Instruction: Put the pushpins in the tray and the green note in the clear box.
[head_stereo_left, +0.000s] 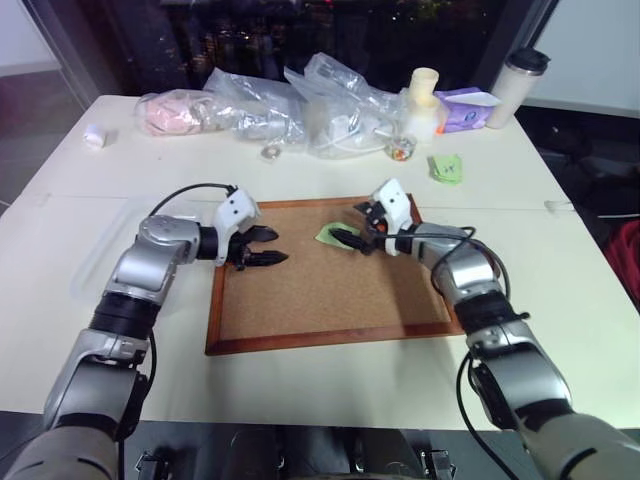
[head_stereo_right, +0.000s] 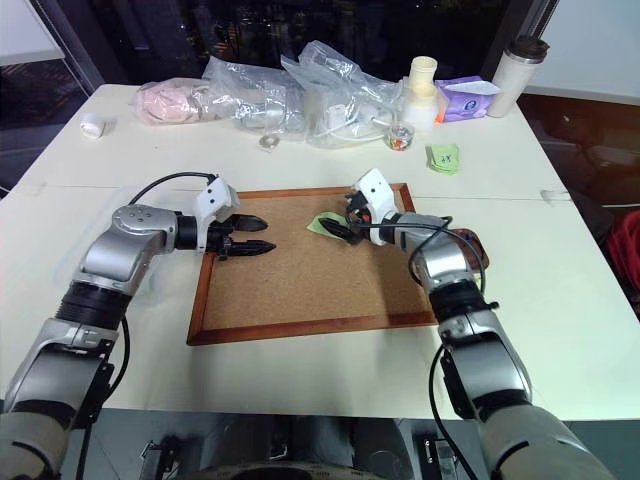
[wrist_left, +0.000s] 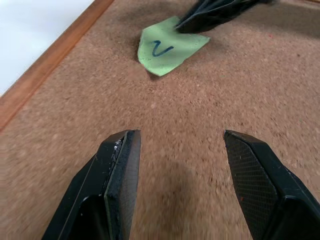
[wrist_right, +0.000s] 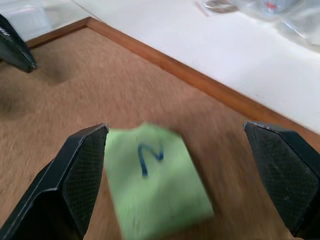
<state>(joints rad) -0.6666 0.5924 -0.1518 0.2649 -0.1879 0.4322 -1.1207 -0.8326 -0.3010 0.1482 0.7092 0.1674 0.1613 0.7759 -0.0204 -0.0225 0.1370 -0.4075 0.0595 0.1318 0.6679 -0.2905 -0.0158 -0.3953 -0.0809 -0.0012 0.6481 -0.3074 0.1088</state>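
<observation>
Viewing the cork board (head_stereo_left: 320, 290): my right gripper (wrist_right: 180, 175), spread wide, straddles the green note (wrist_right: 155, 185); left gripper (wrist_left: 190, 185), spread, empty; clear bags (head_stereo_left: 300, 105) crowd the counter (head_stereo_left: 560, 300) behind.

The cork board (head_stereo_left: 325, 285) lies on the worktop (head_stereo_left: 100, 230). On the board, near its far edge, lies the note (head_stereo_left: 332, 235). Behind the board stand the plastic bags (head_stereo_left: 300, 100), and to the right of them a cup (head_stereo_left: 516, 88). Right of the board's far corner lies a sticky pad (head_stereo_left: 447, 167).
</observation>
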